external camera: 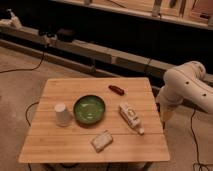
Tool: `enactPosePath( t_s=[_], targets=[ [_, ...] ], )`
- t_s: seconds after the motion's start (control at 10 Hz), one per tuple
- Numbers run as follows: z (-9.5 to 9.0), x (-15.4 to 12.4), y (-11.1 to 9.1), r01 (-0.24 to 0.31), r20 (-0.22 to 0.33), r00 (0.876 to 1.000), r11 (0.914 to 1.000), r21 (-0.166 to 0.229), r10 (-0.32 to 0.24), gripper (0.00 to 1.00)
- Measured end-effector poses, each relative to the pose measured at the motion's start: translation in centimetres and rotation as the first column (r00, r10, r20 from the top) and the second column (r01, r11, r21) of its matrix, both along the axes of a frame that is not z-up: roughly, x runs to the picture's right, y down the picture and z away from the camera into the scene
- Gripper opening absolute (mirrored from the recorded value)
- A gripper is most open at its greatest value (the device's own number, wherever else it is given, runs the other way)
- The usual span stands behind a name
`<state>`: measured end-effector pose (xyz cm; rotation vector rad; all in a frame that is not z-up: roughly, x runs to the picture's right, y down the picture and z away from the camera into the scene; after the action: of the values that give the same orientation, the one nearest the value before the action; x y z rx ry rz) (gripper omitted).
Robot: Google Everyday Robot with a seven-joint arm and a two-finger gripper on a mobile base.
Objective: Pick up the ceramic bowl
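Observation:
The ceramic bowl (89,109) is round, shallow and glossy green with a darker rim. It sits upright near the middle of the wooden table (75,145). My white arm (187,87) is folded off the table's right edge. The gripper (164,114) hangs down beside that edge, well to the right of the bowl and touching nothing.
A white cup (61,114) stands upside down just left of the bowl. A white tube (131,117) lies to its right, a small red item (116,89) behind it, a pale packet (101,141) in front. Cables (22,67) run on the floor. A long bench (100,50) stands behind.

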<state>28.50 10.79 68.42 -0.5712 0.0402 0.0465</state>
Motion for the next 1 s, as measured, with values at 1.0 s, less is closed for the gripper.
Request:
enactPosePath(
  t_s=[1.0],
  targets=[
    [4.0, -3.4, -4.4, 0.214, 0.32, 0.906, 0.9513, 0.222, -0.278, 0.65]
  ],
)
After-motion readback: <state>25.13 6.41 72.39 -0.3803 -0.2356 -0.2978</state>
